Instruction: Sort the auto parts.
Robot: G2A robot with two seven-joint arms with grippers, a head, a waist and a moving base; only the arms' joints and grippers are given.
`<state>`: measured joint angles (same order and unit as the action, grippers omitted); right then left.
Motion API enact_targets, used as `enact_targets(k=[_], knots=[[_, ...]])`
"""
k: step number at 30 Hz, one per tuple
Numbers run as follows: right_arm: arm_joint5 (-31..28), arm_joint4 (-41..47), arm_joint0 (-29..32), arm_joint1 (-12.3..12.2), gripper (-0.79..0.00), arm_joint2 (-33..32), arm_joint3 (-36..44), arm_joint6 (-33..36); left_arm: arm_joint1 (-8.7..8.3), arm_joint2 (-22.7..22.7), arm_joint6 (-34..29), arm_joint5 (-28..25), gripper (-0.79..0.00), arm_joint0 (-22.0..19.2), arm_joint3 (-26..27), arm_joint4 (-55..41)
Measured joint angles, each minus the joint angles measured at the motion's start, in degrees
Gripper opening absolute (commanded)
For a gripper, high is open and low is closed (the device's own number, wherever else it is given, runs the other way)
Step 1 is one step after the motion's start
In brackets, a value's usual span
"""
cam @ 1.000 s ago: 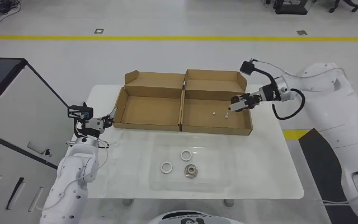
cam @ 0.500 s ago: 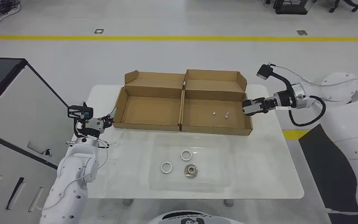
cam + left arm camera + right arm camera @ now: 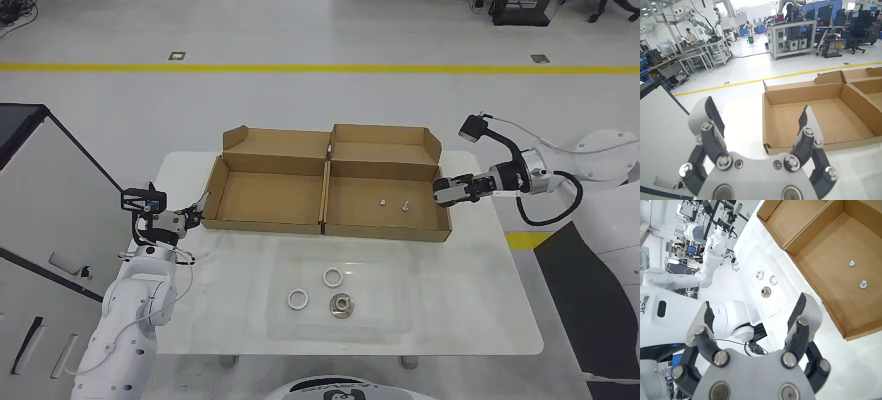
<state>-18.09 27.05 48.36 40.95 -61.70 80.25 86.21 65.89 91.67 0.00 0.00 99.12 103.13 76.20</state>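
While our left gripper [image 3: 757, 108] and right gripper [image 3: 755, 308] have fingers spread empty, we risk skidding the rings [image 3: 331, 278] near the front edge of the worktop [image 3: 470, 300] with an off-centre pinch.

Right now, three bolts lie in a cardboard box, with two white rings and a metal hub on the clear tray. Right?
No: the top view shows two bolts, not three, in the box; rings, hub and tray as stated.
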Motion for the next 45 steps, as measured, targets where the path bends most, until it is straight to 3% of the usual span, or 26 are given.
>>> enact_targets(k=[5, 9, 16, 22, 31, 37, 45], knots=[[0.0, 0.0, 0.0, 0.0, 0.0, 0.0, 0.0, 0.0, -0.04, 0.1, 0.1, -0.4, 0.0, -0.2, 0.7, 0.5], [0.0, 0.0, 0.0, 0.0, 0.0, 0.0, 0.0, 0.0, -0.46, 1.0, -3.0, -4.0, 0.0, 0.2, 6.7, 4.8], [0.0, 0.0, 0.0, 0.0, 0.0, 0.0, 0.0, 0.0, -1.38, -0.9, -18.4, -14.4, 0.0, 0.3, 19.3, 17.7], [0.0, 0.0, 0.0, 0.0, 0.0, 0.0, 0.0, 0.0, -1.59, -6.5, -30.9, -23.8, 0.0, -2.1, 23.9, 22.9], [0.0, 0.0, 0.0, 0.0, 0.0, 0.0, 0.0, 0.0, -1.28, -15.0, -46.1, -30.6, 0.0, -7.3, 25.9, 27.8], [0.0, 0.0, 0.0, 0.0, 0.0, 0.0, 0.0, 0.0, -1.1, -17.8, -49.2, -34.6, 0.0, -9.7, 26.0, 26.5], [0.0, 0.0, 0.0, 0.0, 0.0, 0.0, 0.0, 0.0, -1.08, -17.8, -49.4, -34.7, 0.0, -9.8, 26.0, 26.1]])
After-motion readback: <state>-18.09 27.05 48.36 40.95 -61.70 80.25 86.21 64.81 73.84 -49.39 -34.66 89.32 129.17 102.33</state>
